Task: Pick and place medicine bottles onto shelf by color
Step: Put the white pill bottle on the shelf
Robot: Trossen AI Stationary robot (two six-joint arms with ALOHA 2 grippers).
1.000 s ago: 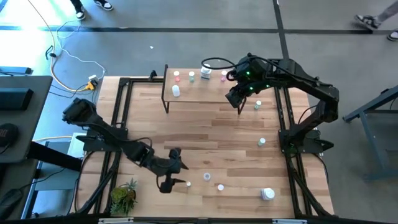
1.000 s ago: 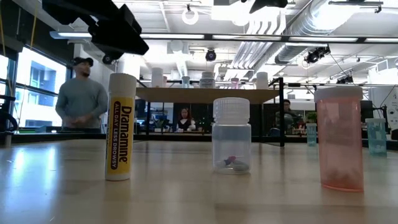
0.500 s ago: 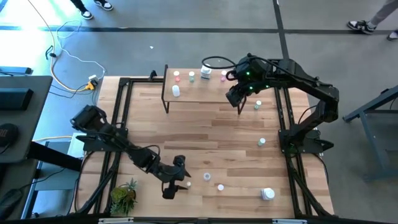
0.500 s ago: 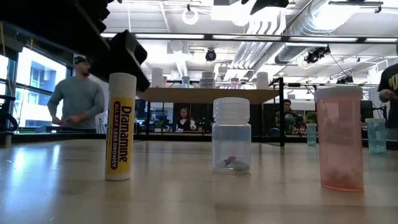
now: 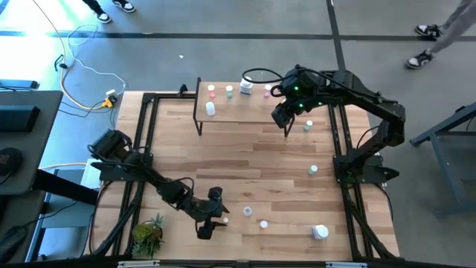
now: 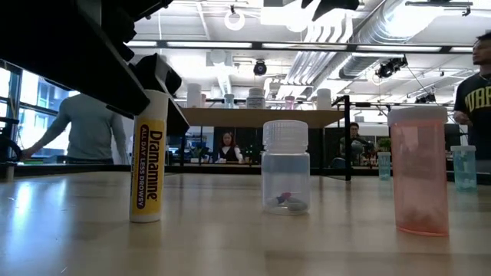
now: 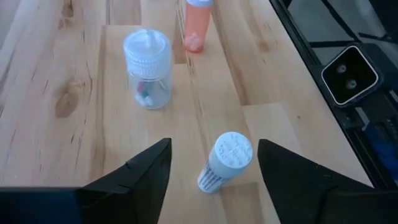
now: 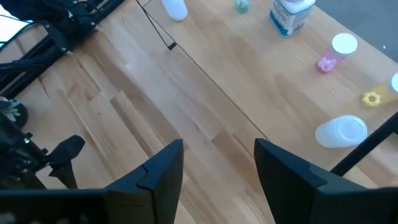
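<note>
My left gripper (image 5: 216,216) is open near the table's near edge. Its fingers stand on either side of a slim white tube with a yellow label (image 7: 225,163) without touching it. The tube stands upright on the table (image 6: 149,157). A clear white-capped bottle (image 7: 147,68) and a pink bottle (image 7: 196,25) stand beyond it. My right gripper (image 5: 286,112) is open and empty above the right end of the shelf (image 5: 238,104). On the shelf stand pink-, green- and white-capped bottles and a larger white one (image 8: 291,14).
Loose bottles stand on the table at the right (image 5: 309,125) (image 5: 313,170). A larger white one (image 5: 320,232) is at the near right. A potted plant (image 5: 149,234) stands at the near left corner. Black frame rails run along the table's left and right sides. People stand beyond the table.
My left gripper has gone toward the table's near right and down, closing in on the yellow-labelled tube, which now stands between its open fingers. The tube has stayed in place.
</note>
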